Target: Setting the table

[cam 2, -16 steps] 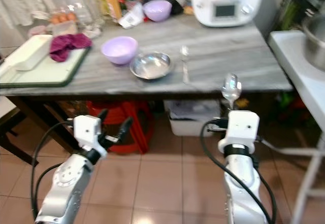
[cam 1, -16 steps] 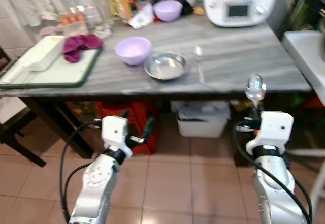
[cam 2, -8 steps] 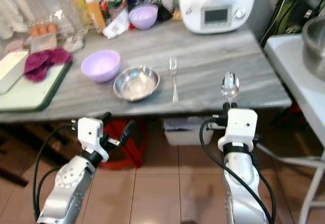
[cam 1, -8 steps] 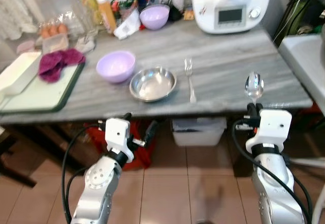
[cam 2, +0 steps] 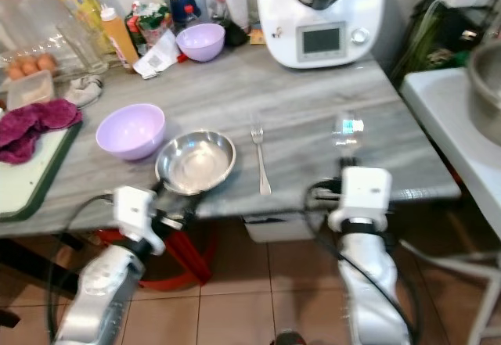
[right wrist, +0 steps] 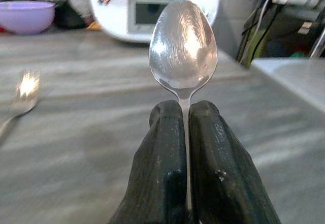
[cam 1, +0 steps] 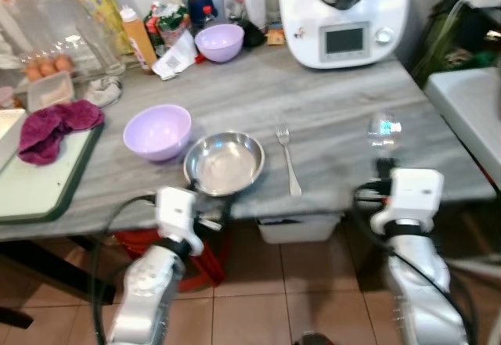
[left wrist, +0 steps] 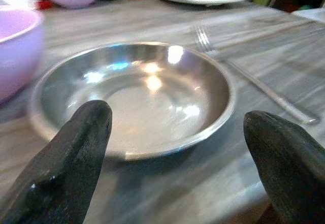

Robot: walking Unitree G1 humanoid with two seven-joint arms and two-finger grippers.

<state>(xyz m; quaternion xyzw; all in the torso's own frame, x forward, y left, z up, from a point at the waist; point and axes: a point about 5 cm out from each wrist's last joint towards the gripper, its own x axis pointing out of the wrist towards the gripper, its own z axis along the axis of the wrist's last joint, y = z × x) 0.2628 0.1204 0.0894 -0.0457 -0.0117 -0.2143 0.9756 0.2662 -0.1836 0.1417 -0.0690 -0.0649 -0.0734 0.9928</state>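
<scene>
Bright even indoor light; head views motion-blurred; glare inside steel bowl.

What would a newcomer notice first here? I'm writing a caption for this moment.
The spoon stands out, pinched level in the right gripper at the table's front edge. Next comes the shiny steel bowl near that edge, with a fork beside it and the left gripper, jaws open, facing it.

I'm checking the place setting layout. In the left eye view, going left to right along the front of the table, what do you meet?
Maroon cloth → near lavender bowl → steel bowl → fork → spoon held level in the right gripper.
</scene>
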